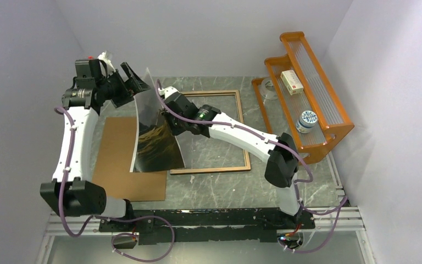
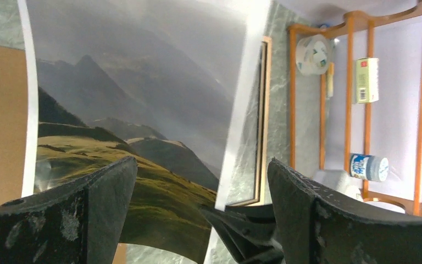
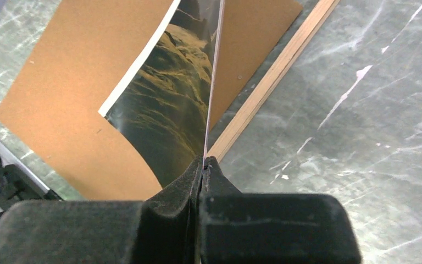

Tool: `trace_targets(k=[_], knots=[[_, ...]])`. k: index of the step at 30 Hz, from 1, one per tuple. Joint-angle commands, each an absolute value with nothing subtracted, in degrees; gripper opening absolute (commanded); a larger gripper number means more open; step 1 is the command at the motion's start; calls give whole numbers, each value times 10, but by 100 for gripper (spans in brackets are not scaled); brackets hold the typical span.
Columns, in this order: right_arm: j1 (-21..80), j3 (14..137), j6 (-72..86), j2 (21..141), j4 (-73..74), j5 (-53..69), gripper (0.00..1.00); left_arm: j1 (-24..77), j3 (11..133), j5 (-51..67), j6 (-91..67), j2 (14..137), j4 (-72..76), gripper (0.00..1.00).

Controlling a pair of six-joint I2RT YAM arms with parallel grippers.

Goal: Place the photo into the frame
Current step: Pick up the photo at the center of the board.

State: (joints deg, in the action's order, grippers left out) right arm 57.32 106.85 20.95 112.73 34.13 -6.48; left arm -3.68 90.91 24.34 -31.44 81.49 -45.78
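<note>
The right gripper [image 3: 202, 164] has its jaws pressed together on the edge of the photo [image 1: 155, 135]. It holds the print upright and bowed, left of centre in the top view, over the brown backing board [image 1: 115, 165] and the left side of the frame [image 1: 214, 169]. The frame lies flat, wood side up, mid-worktop [image 1: 225, 190]. The left gripper [image 2: 202, 165], at upper left, has its jaws spread wide, facing the photo's printed side.
</note>
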Motion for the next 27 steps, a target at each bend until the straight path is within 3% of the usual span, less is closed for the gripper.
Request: trace_targets(k=[1, 5, 11, 15, 19, 23, 27], knots=[[583, 1112, 149, 1136, 369, -97, 0, -37, 888, 237, -345, 790, -423, 94], [593, 1130, 128, 1150, 382, -121, 0, -34, 923, 265, -348, 827, -452, 94], [619, 1152, 90, 1167, 386, -158, 0, -29, 949, 212, -367, 857, -502, 94], [632, 1161, 74, 1177, 383, -180, 0, -29, 970, 191, -383, 881, -533, 87], [634, 1180, 68, 1192, 393, -189, 0, -29, 976, 184, -391, 891, -556, 69], [636, 1188, 59, 1193, 391, -182, 0, -29, 963, 169, -392, 892, -560, 41], [636, 1191, 51, 1192, 392, -156, 0, -29, 974, 147, -376, 897, -577, 25]])
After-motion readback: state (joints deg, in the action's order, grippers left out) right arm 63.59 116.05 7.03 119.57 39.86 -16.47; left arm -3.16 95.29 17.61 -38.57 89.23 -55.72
